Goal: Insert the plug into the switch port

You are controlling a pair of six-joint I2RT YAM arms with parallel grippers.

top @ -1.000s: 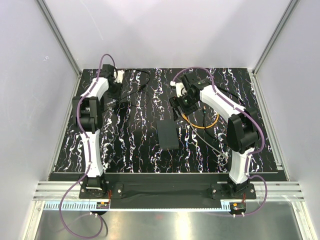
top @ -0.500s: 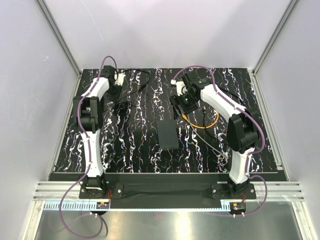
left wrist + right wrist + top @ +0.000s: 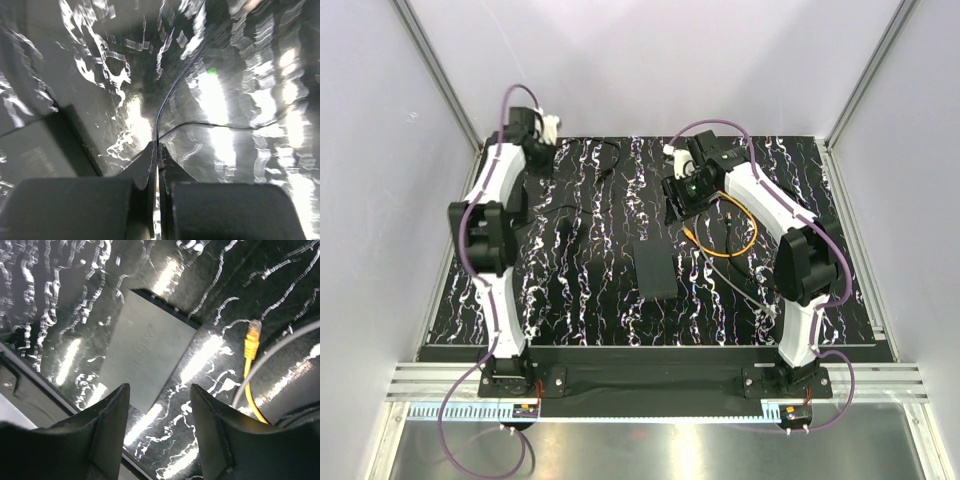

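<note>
Left wrist view is badly blurred. Left gripper (image 3: 157, 147): jaws together, pinching a thin black cord (image 3: 167, 100) that trails off over the table (image 3: 570, 300). A dark slab sits at that view's left edge, cut off; can't tell what it is. From above, the gripper's tips are lost against the arm at the back left corner.

Right gripper (image 3: 159, 390): jaws apart, nothing between them.

Box (image 3: 147, 350) lies flat near mid-table. The port on its thin edge can't be made out in any view.

Plug (image 3: 252, 332): yellow, clear tip, lying on the table near the box's far right corner, not touching it. Its orange cable (image 3: 735, 235) loops partly under the right arm.

Count: two arms, one box, one plug seen, one orange cable, at least two black cords.
</note>
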